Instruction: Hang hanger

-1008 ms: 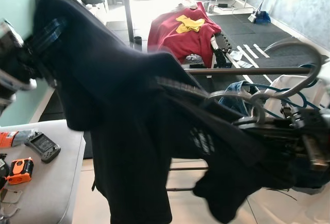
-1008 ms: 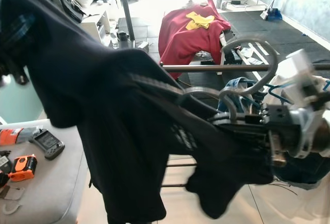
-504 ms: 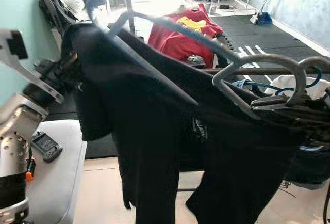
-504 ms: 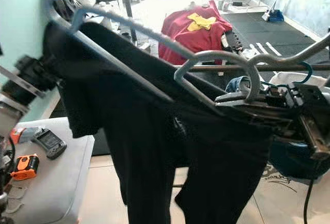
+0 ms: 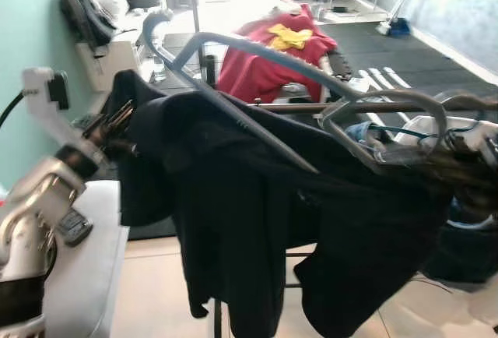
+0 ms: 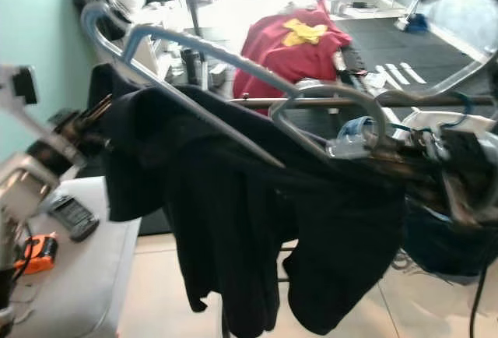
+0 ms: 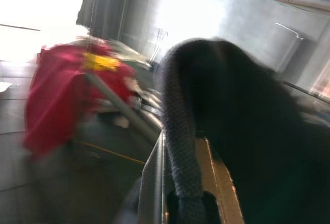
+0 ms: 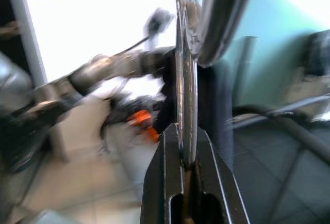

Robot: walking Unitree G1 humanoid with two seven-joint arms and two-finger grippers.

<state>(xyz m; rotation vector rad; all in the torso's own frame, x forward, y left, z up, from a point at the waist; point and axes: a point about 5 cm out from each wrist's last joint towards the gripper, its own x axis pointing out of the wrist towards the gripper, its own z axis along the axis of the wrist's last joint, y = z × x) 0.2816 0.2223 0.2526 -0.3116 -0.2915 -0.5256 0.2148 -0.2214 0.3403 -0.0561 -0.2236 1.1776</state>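
Fingers of the right gripper are clamped on the grey hanger by its body, just in front of the rail. Left gripper pinches the black garment draped over it.

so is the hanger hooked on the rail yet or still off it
Off it. The hanger, black garment draped on it, is tilted between both grippers, its hook in front of the rail.

Pale grey cushioned bench stands at the robot's left, beside the tiled floor. An orange-and-black device and a dark handheld unit lie on its top, near each other but apart.
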